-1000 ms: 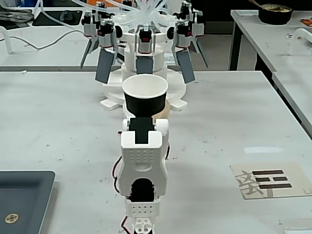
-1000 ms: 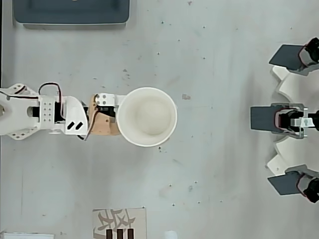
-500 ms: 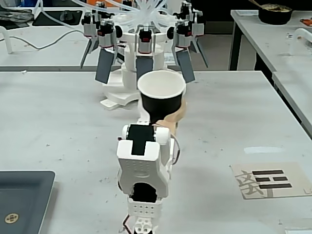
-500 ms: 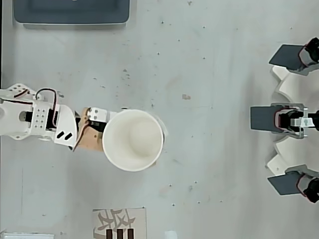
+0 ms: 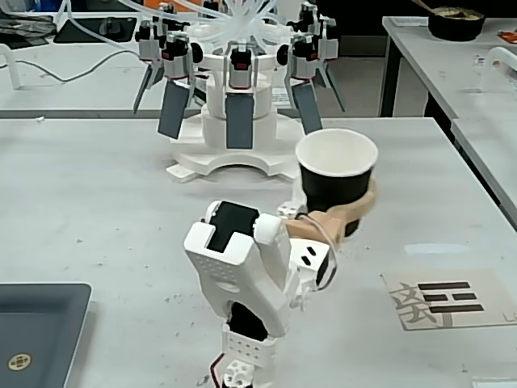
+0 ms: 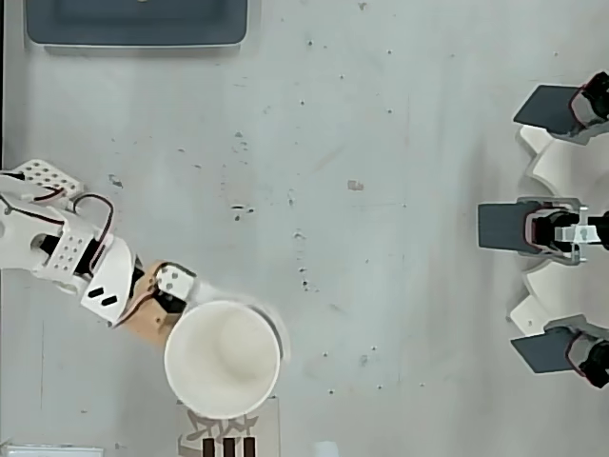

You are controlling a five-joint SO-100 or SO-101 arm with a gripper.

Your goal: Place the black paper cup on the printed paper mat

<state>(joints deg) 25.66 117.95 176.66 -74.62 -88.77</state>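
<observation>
The black paper cup (image 5: 335, 184) is upright, white inside, and held off the table. My gripper (image 5: 353, 212) is shut on its lower wall, with a tan finger (image 5: 365, 202) wrapped around it. In the fixed view the printed paper mat (image 5: 449, 298) lies flat on the table to the right of the cup and nearer the camera. In the overhead view the cup (image 6: 224, 360) overlaps the top edge of the mat (image 6: 228, 444), which is cut off by the bottom edge. There my gripper (image 6: 169, 312) reaches the cup from the left, one pale finger showing past the rim at the upper right.
A dark grey tray (image 5: 39, 330) (image 6: 138, 23) sits at the table's left front corner in the fixed view. A white stand with several hanging grey paddles (image 5: 238, 105) (image 6: 557, 228) occupies the far side. A black bowl (image 5: 456, 22) rests on another table.
</observation>
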